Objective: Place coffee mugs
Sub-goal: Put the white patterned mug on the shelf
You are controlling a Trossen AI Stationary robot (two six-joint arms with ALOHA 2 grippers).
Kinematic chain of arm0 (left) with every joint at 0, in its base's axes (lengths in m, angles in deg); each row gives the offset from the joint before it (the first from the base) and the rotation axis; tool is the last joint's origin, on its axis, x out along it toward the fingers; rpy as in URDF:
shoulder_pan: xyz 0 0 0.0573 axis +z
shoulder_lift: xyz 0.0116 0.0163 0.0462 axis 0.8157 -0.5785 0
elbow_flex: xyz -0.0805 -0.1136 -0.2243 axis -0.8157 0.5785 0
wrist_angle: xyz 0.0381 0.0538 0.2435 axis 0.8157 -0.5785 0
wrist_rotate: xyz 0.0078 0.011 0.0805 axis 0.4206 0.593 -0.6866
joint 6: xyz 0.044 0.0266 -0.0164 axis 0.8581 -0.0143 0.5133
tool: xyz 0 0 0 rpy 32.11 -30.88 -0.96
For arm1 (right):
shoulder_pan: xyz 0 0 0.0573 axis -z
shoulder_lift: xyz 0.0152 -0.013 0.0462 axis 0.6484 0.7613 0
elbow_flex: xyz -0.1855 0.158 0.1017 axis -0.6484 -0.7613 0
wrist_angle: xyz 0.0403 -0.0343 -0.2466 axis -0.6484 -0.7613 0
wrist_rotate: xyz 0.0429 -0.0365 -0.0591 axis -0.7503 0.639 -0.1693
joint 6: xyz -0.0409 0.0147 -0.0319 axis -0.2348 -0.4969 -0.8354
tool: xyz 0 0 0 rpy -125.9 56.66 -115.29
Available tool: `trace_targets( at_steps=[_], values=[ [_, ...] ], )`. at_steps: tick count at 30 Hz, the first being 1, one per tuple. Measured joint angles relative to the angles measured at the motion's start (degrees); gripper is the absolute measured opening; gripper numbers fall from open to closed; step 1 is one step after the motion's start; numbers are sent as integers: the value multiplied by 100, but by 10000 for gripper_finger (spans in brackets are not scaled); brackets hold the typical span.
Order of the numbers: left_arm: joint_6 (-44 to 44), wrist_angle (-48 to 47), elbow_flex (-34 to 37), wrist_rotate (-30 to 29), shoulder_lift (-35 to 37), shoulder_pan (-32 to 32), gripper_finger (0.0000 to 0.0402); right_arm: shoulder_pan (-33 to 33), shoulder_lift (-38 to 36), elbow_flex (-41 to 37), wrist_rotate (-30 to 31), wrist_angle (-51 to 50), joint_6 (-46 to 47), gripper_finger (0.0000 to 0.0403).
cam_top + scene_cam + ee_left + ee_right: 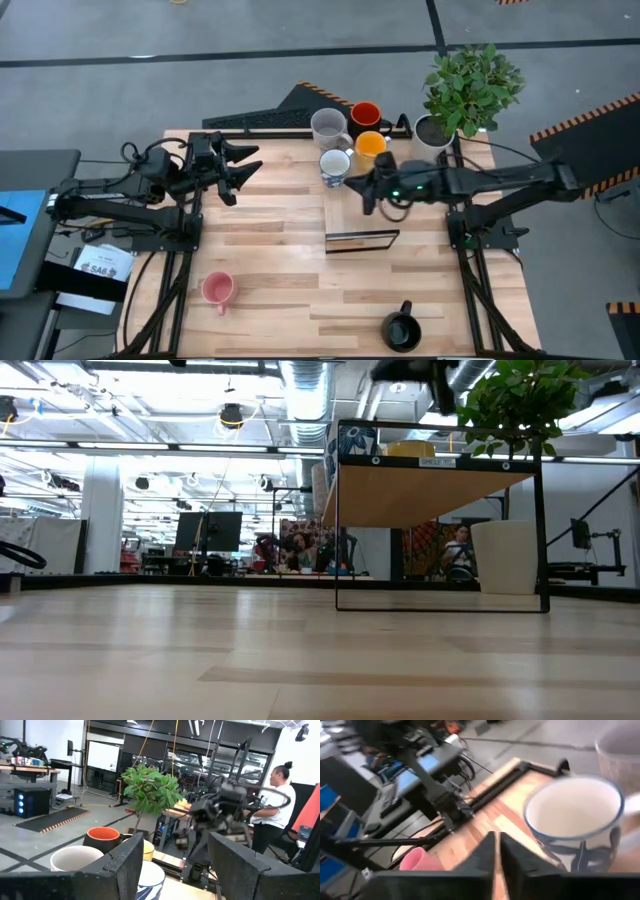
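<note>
Four mugs stand in a cluster at the table's far edge: pale grey (pixel 328 126), red-orange (pixel 365 114), yellow-orange (pixel 370 146) and white with blue (pixel 335 166). The pink mug (pixel 217 289) stands upright near the left front. The black mug (pixel 402 328) stands upright at the near edge. My right gripper (pixel 366 190) hovers shut just right of the white-and-blue mug (pixel 575 820), touching nothing. My left gripper (pixel 236 166) is open at the far left, facing the cluster (pixel 102 838).
A small black-framed shelf (pixel 362 240) stands mid-table, with mugs of the cluster on top, and shows upright in the low view (pixel 440 490). A white pot with a green plant (pixel 466 85) sits at the far right corner. A person (pixel 272 800) is beyond the table.
</note>
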Motion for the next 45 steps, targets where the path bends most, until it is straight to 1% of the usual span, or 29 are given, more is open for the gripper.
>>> trace_targets(
  at_steps=[1, 2, 6, 11, 16, 31, 41, 45],
  values=[
    [0, 0, 0, 0, 0, 0, 206, 24, 103, 0, -2, -11, 149, 27],
    [0, -2, 0, 0, -2, 0, 206, 46, 191, -2, -10, -21, 271, 18],
    [-26, -2, 0, -2, -2, 0, 206, 92, 527, -2, -161, -31, 798, 24],
    [-30, -4, 0, -2, -2, 0, 206, 129, 887, -3, -286, -198, 1166, 17],
    [-35, -72, -2, -11, -2, 0, 206, 208, 1128, -2, -282, -105, 1364, 17],
    [-44, -273, -4, -32, -2, 0, 206, 662, 1203, -2, -275, -66, 1324, 19],
    [-44, -267, -4, -46, -2, 0, 206, 772, 1200, -2, -272, -63, 1211, 19],
    [-44, -260, -4, -213, -2, -2, 206, 772, 1200, -2, -262, -39, 1203, 19]
  ],
)
